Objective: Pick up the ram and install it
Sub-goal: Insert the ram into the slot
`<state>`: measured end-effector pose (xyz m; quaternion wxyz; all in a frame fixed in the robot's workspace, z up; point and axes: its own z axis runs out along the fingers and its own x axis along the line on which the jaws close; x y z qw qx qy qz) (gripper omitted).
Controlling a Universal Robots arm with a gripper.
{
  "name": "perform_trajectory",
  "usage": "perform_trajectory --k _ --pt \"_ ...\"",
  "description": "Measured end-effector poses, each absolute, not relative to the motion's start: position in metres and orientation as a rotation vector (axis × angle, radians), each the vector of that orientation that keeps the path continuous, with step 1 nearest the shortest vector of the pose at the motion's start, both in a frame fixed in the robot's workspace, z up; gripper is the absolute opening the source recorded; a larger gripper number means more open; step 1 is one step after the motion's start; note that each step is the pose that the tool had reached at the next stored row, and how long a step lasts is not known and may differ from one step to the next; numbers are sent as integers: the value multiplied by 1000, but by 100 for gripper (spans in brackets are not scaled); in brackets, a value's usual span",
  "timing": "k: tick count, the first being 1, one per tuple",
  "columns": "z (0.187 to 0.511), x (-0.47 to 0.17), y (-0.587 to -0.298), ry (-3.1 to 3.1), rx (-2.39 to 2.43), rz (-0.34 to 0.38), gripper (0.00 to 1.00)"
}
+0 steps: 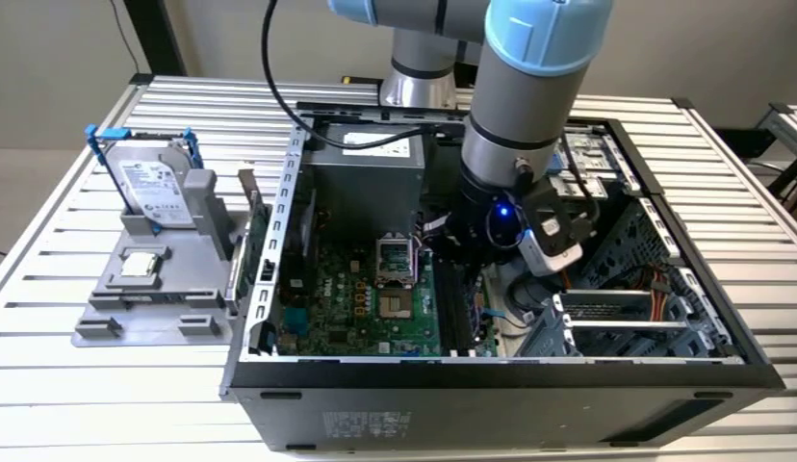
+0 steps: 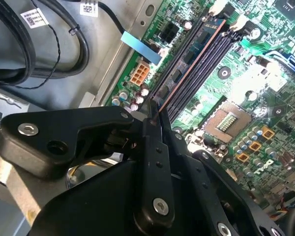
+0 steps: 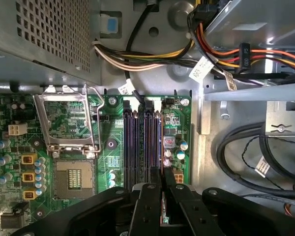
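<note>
My gripper is down inside the open computer case, shut on the ram. The ram is a thin dark stick with chips and a copper-coloured lower edge. It stands on edge and runs away from the fingers along the black memory slots, on the side nearest the board's edge. Its far end lies close to the white slot latches. I cannot tell whether it is pressed into a slot. In the first wrist view the gripper is over the near end of the slots. The arm's wrist hides the fingers in the exterior view.
The CPU socket with its raised metal frame lies beside the slots. Cable bundles and black cables run close by. The power supply and a drive cage crowd the case. A hard drive stands in a grey holder outside.
</note>
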<state>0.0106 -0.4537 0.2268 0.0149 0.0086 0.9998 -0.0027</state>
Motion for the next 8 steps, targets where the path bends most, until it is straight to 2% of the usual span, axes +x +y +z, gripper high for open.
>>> perform_trajectory --k 8 --pt "223 11 -455 3112 9 -8 0"
